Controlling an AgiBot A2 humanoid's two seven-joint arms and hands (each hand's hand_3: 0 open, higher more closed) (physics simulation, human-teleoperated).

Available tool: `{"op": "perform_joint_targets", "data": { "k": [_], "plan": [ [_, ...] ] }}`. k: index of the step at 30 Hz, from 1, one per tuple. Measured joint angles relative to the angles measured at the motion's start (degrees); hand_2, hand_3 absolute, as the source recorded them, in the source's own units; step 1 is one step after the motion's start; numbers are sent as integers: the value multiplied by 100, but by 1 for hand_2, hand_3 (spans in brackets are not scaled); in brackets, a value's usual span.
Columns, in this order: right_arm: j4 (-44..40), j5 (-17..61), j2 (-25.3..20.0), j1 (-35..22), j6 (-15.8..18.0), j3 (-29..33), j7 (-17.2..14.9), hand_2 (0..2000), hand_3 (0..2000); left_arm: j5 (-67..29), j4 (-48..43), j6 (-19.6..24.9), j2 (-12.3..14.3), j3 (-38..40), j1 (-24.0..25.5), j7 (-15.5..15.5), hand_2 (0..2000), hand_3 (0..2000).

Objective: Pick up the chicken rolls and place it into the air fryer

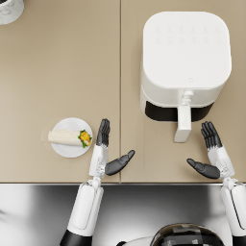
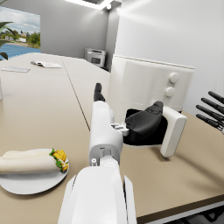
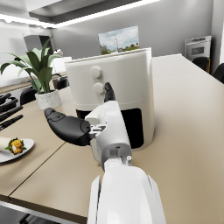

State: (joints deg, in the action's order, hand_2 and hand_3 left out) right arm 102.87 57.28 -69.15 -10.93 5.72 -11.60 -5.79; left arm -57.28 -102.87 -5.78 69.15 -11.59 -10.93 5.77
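Note:
The chicken roll (image 1: pixel 67 137) lies on a small white plate (image 1: pixel 72 150) at the near left of the table; it also shows as the chicken roll (image 2: pixel 30 162) and, small, as the chicken roll (image 3: pixel 13 145). The white air fryer (image 1: pixel 185 53) stands at the right, its drawer handle (image 1: pixel 183 122) sticking out toward me over a dark gap. My left hand (image 1: pixel 103 153) is open just right of the plate, touching nothing. Near the table's front edge, right of the handle, my right hand (image 1: pixel 214 156) is open too, with nothing in it.
A white pot (image 1: pixel 9 9) sits at the far left corner of the tan table (image 1: pixel 62 72). A potted plant (image 3: pixel 37 74) stands well to the left of the fryer. The table's front edge runs just behind both wrists.

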Motion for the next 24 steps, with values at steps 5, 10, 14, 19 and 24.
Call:
{"op": "perform_joint_targets", "data": {
  "k": [5, 10, 14, 19, 24],
  "plan": [
    [0, 0, 0, 0, 0, 0, 0, 0, 0, 0, 0, 0, 0, 0, 0, 0, 0, 0],
    [0, 0, 0, 0, 0, 0, 0, 0, 0, 0, 0, 0, 0, 0, 0, 0, 0, 0],
    [0, 0, 0, 0, 0, 0, 0, 0, 0, 0, 0, 0, 0, 0, 0, 0, 0, 0],
    [0, 0, 0, 0, 0, 0, 0, 0, 0, 0, 0, 0, 0, 0, 0, 0, 0, 0],
    [-32, 0, -11, 10, -162, -51, 164, 0, 0, 0, 32, 163, 11, -50, 10, -163, 0, 0]
  ]
}}
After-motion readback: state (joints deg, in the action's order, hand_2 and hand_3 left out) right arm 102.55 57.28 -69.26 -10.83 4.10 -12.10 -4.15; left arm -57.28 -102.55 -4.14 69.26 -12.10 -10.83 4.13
